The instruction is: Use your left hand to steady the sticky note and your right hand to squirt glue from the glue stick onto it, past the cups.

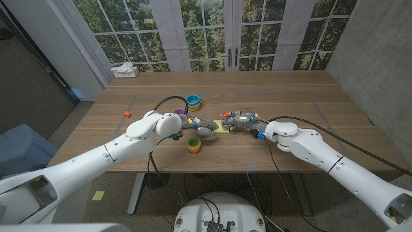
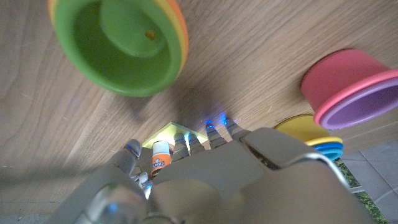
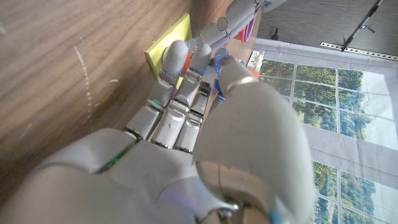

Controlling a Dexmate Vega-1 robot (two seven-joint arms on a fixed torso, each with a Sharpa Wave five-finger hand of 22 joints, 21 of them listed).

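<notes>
— Where's the note?
— Mid-table: yellow note [image 1: 221, 126] on the wooden table [image 1: 290, 96], between the two hands, right of the cups.
— Left hand [image 1: 198, 127]?
— Reaching from the left, fingers [image 2: 214, 129] stretched out together, tips down at the note's left edge; nothing gripped.
— Right hand [image 1: 240, 120]?
— Curled shut around the glue stick [image 2: 161, 156], orange cap [image 1: 224, 115] poking out toward the note's far side. Fingers [image 3: 186, 81] bunched close over the note's [image 3: 169, 44] edge.
— Glue touching paper?
— Cannot tell.
— Cups?
— Green cup [image 1: 194, 144] near, just left of the note; blue-and-yellow cup [image 1: 193, 101] farther back; purple cup [image 1: 179, 113] behind the left wrist.
</notes>
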